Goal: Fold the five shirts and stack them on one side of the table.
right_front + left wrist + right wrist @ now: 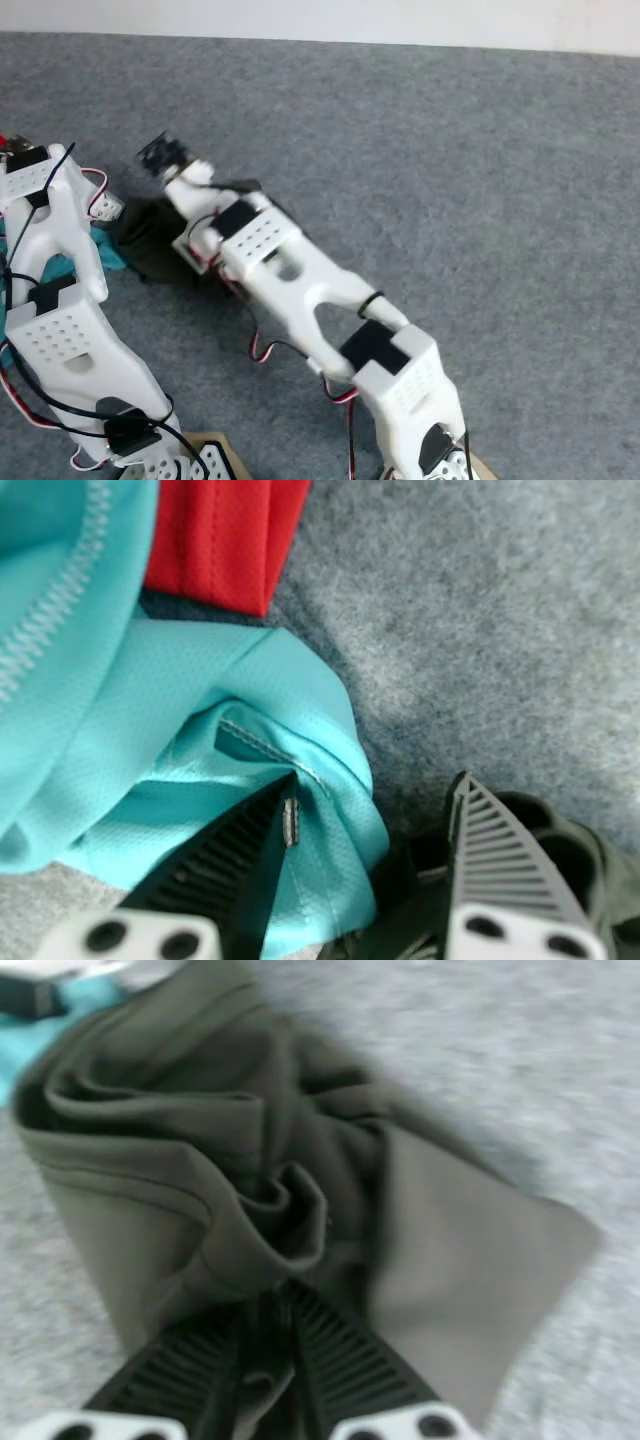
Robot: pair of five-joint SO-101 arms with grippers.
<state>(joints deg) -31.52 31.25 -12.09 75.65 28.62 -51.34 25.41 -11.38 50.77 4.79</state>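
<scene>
- Right end effector (275, 1345): gripped a bunched fold of the dark olive shirt (190, 1175) between fingers drawn fully together.
- Left end effector (365, 875): stood wide open and gripped nothing; rested one ribbed finger (225, 855) on the teal shirt (200, 730) and held the other finger (495, 855) above the rim of the dark olive shirt (575, 855).
- Dark olive shirt (145, 250): lay crumpled on the grey table (450, 150) at its left side, beneath the right arm's wrist and between the two arms.
- Teal shirt (108, 255): lay rumpled just beside the olive one, touching it, partly hidden behind the left arm.
- Red shirt (225, 540): lay against the teal shirt, with one edge tucked under it.
</scene>
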